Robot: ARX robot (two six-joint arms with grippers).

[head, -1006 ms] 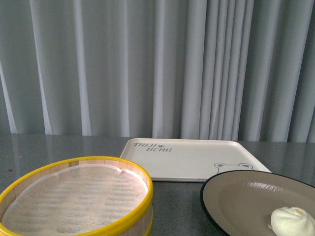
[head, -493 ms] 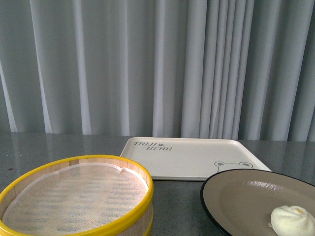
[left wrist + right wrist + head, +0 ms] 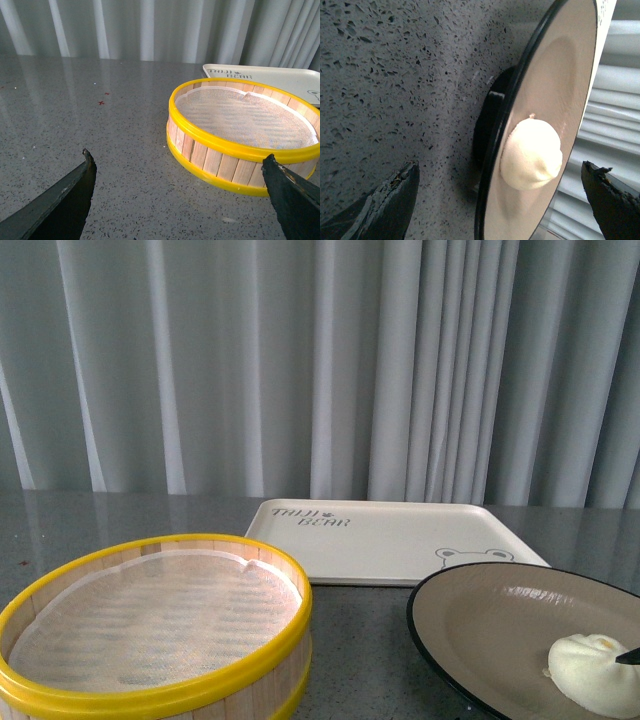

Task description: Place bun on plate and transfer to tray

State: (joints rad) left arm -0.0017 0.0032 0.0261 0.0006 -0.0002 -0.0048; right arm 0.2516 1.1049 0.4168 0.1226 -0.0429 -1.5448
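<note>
The creamy-white bun (image 3: pixel 595 673) lies on the black-rimmed beige plate (image 3: pixel 480 625) at the front right. The cream tray (image 3: pixel 390 540) with "TAILI BEAR" lettering lies flat behind the plate, with nothing on it. In the right wrist view the bun (image 3: pixel 532 152) sits on the plate (image 3: pixel 555 75). My right gripper (image 3: pixel 500 165) is open, its jaws wide on either side of the plate's rim and the bun, touching neither. One dark fingertip (image 3: pixel 628 656) shows beside the bun in the front view. My left gripper (image 3: pixel 178 156) is open and empty over the table, beside the steamer basket.
A yellow-rimmed wooden steamer basket (image 3: pixel 150 640) with a white liner stands at the front left; it also shows in the left wrist view (image 3: pixel 240 120), with the tray (image 3: pixel 280 77) behind it. Grey speckled tabletop (image 3: pixel 75 110); grey curtain at the back.
The front view has shifted a little, so basket, tray and plate sit slightly differently in the picture. A dark fingertip has come into view at the right edge beside the bun.
</note>
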